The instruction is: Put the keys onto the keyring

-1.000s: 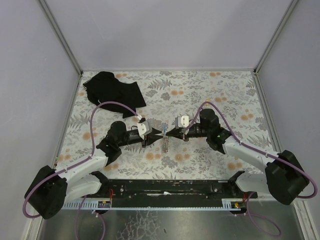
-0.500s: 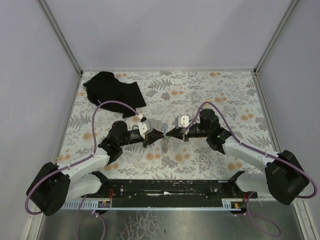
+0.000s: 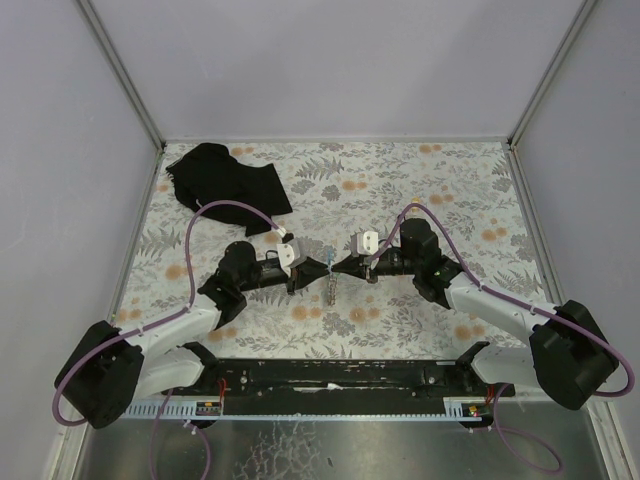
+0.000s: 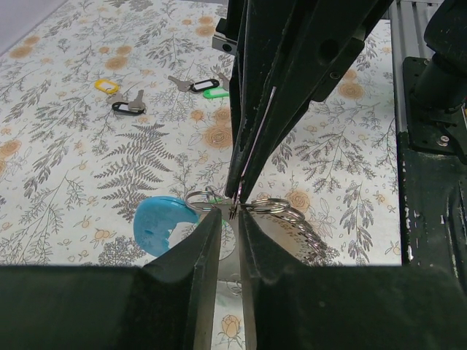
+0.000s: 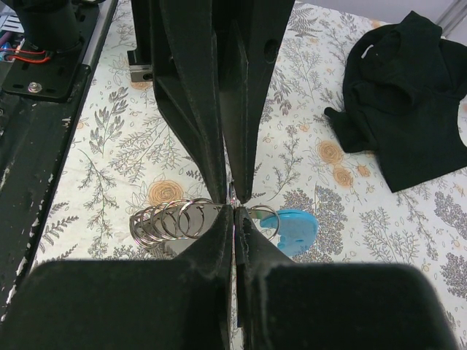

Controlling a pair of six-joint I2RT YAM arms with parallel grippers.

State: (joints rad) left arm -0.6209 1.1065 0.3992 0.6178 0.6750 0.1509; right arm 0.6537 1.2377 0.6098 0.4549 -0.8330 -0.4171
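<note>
Passing the keyring from the right claw to the left looks like the step in hand. Across the flowered surface, the black cloth lies bunched near the far left corner, away from the work. Both arms meet nose to nose at mid-surface.

The left claw is narrowed to a slim gap with something pale caught in it, apparently metal of the keyring. The right claw has its fingers pressed together, tips at the same spot, so each seems to pinch the ring from an opposite side.

The keyring sits right between the tips, its blue tag to one side and a cluster of steel rings to the other. It hangs well above the surface.

The keys, tiny, with green, yellow and black parts, lie loose well apart from it, none threaded yet.

By my judgement, the next move calls for one claw to steady the ring while the other lets go and fetches a key. That is a fine pick for things so small.
</note>
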